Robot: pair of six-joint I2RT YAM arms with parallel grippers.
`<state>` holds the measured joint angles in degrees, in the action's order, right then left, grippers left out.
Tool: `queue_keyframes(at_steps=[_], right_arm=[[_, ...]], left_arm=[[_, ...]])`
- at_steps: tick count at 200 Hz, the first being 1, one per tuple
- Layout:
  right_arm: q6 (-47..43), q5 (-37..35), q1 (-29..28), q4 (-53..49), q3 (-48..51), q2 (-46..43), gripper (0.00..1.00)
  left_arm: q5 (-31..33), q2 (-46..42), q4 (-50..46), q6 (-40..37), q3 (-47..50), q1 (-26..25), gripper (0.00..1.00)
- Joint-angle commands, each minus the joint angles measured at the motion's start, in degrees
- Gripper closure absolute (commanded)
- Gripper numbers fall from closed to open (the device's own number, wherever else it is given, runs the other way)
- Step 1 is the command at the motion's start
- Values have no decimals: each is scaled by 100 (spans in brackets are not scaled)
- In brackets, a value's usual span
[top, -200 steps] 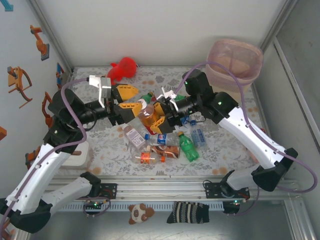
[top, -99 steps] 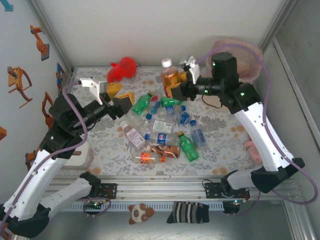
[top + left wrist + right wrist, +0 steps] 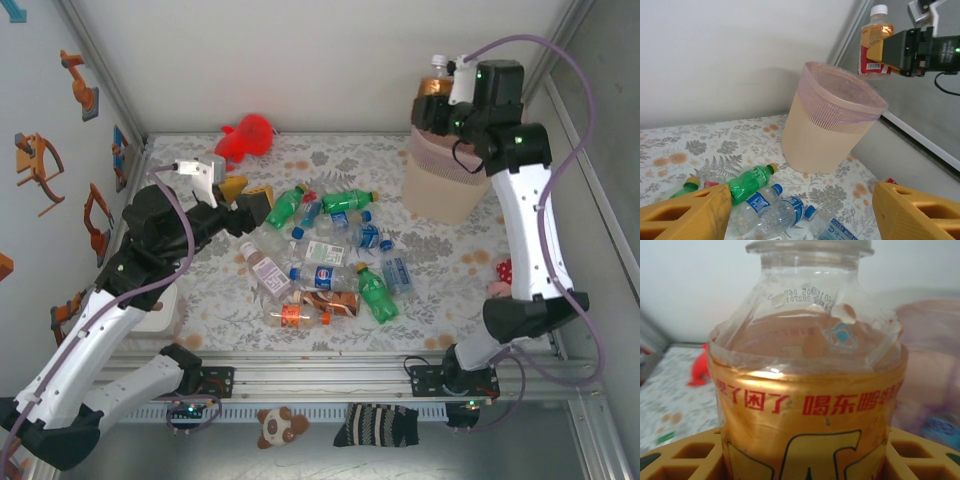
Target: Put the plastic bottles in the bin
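Top view: floral-cloth table (image 3: 200, 290), white walls, aluminium frame. 1 red plush toy (image 3: 245, 138) at the far edge. Plastic bottles (image 3: 325, 262) heaped mid-table. Left gripper (image 3: 247, 197) beside the heap, jaws apart, empty.
Left wrist view: bin (image 3: 825, 130) in the far right corner.
Right wrist view: right gripper (image 3: 805, 452) clamped on 1 upright gold-label bottle (image 3: 805, 405), high at the bin's rim.

White booth around a leaf-printed worktop (image 3: 215, 295)

The back wall (image 3: 300, 60) is plain white and evenly lit. The left wall (image 3: 30, 85) carries orange and blue shapes (image 3: 38, 160), perhaps stickers. A pale cloth with grey and orange leaves covers the worktop. A metal rail (image 3: 320, 375) runs along its near edge, and a grey panel (image 3: 610, 180) closes the right side.
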<state>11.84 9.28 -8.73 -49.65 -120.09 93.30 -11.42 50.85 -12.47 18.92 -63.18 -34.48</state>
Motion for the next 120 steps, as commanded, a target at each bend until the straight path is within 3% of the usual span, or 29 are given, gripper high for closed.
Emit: queue_keyframes(at_steps=[1,46,120], right_arm=[[411,-464,425,-729,-456,334,49],[334,-1031,988,-1139,-978,1123,49],[-7,-2136,1109,-2042,-1968,2605,49]], left_arm=[[-31,38,72,112,7,3,26],[-5,89,50,112,35,3,26],[129,177,-8,68,138,3,26]])
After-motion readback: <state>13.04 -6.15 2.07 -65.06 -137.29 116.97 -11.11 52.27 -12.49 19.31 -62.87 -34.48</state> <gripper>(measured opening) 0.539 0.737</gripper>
